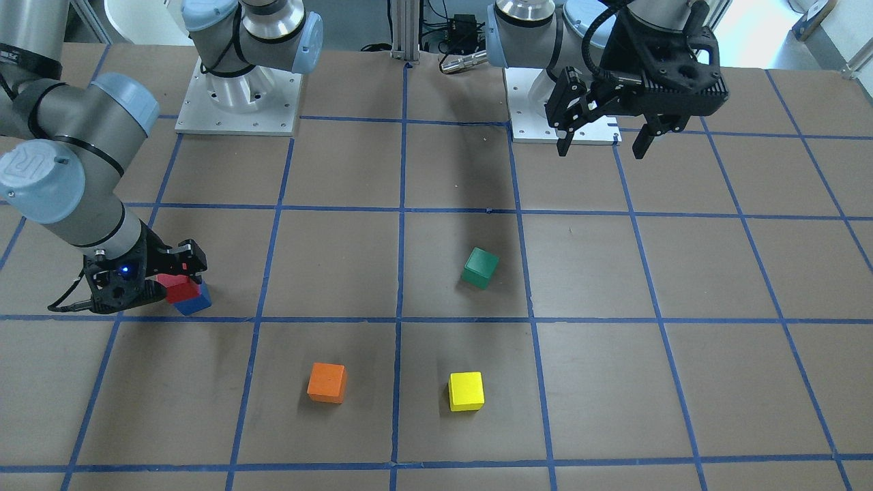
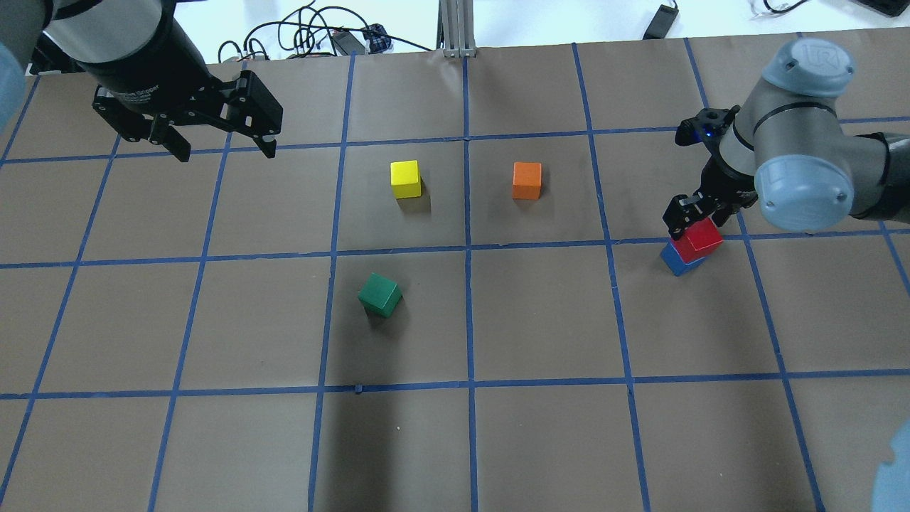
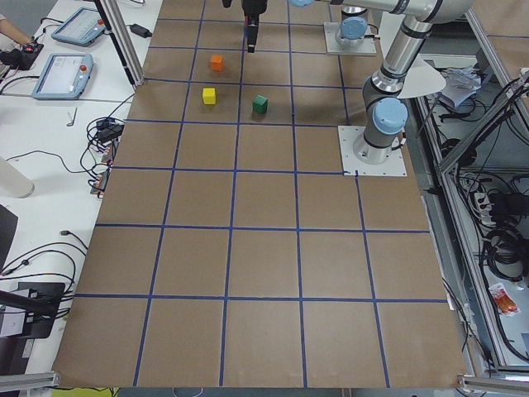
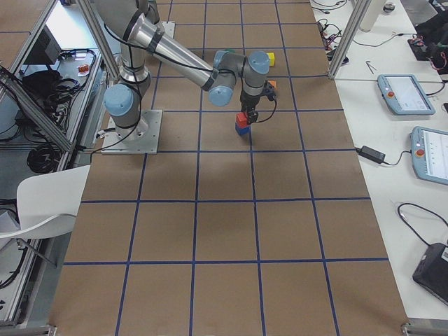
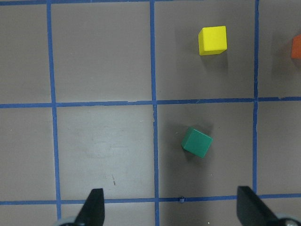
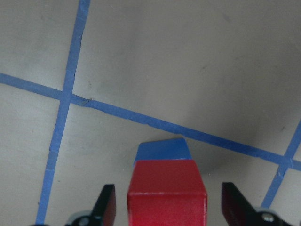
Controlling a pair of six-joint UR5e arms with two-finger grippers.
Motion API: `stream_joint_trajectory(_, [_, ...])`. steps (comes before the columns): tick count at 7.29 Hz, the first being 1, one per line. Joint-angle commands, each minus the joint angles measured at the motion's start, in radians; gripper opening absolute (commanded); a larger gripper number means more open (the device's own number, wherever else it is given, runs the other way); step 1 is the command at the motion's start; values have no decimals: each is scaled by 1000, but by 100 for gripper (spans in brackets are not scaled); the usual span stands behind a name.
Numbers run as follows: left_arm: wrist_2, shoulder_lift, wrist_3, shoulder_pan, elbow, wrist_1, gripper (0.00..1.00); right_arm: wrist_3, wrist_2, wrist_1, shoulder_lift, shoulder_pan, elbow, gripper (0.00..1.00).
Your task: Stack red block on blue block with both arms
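Observation:
The red block [image 2: 700,237] sits on top of the blue block [image 2: 675,259] at the table's right side, slightly turned against it. The stack also shows in the front view, red block [image 1: 181,289] over blue block [image 1: 196,302]. My right gripper [image 2: 700,213] is low over the stack, its fingers [image 6: 106,203] on either side of the red block [image 6: 167,193]. A gap shows on each side, so it is open. The blue block [image 6: 162,150] peeks out beyond the red one. My left gripper [image 2: 220,146] hangs open and empty high above the far left of the table.
A green cube [image 2: 379,294], a yellow cube [image 2: 405,178] and an orange cube [image 2: 527,180] lie apart around the table's middle. Blue tape lines grid the brown table. The left wrist view shows the green cube [image 5: 196,142] and the yellow cube [image 5: 212,40] below.

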Motion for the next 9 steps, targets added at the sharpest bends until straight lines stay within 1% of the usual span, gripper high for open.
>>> stream_joint_trajectory(1, [2,0,0,0,0,0,100,31,-8,24,-12,3,-46,100])
stream_joint_trajectory(2, [0,0,0,0,2,0,100,54,-6,119,-29,5,-113,100])
stream_joint_trajectory(4, [2,0,0,0,2,0,100,153,3,410,-52,15,-306,100])
stream_joint_trajectory(5, [0,0,0,0,2,0,100,157,1,523,-63,26,-389,100])
stream_joint_trajectory(6, [2,2,0,0,0,0,100,260,3,614,-98,50,-463,100])
stream_joint_trajectory(7, [0,2,0,0,0,0,100,364,9,647,-115,108,-485,100])
stream_joint_trajectory(8, [0,2,0,0,0,0,100,444,-5,641,-107,183,-482,100])
stream_joint_trajectory(9, [0,2,0,0,0,0,100,468,1,641,-115,228,-476,100])
